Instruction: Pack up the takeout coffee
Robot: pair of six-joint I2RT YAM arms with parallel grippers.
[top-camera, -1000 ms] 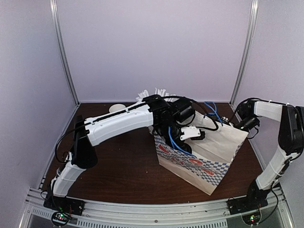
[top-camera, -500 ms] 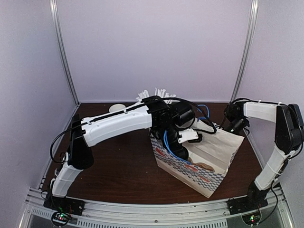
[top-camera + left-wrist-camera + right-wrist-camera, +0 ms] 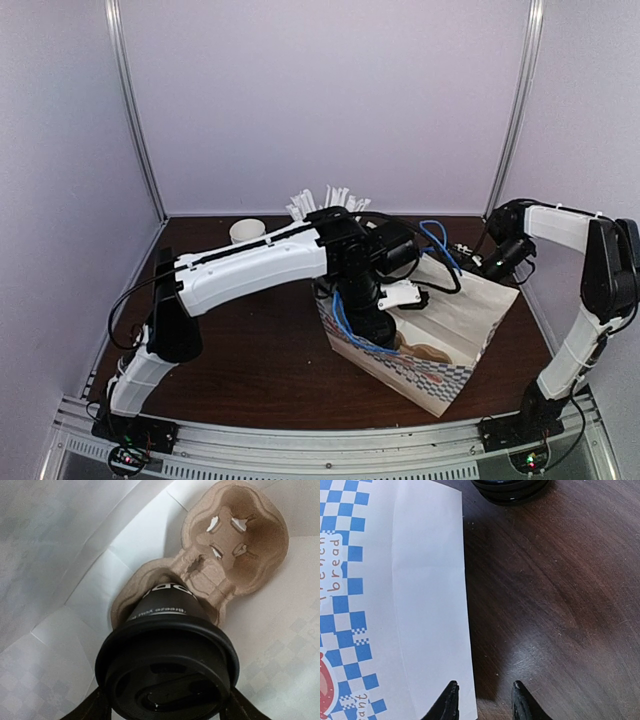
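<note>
takeout coffee is hanging upright inside the paper bag. Its base is going into the near cell of the pulp carrier lying on the bag floor. Can't tell from the wrist view whether it's seated or a touch above. The far cell is sitting empty.

left gripper is clamping the cup from both sides, with its fingers showing just under the rim of the black lid.

Handling, as a judgement: it's a paper cup, so the wall is going to give under a hard squeeze. It's light if empty and sloshing if full, and the lid looks like a press fit only. The best hold is the upper wall right below the lid rim, where it's stiffest, with moderate force and the cup kept vertical. Not by the lid.

right gripper is hovering at the bag's far right top corner. Its jaws are standing apart astride the bag's edge, not pinching it, with dark tabletop showing between them. The bag is thin and floppy, so its mouth is liable to fold in.
</note>
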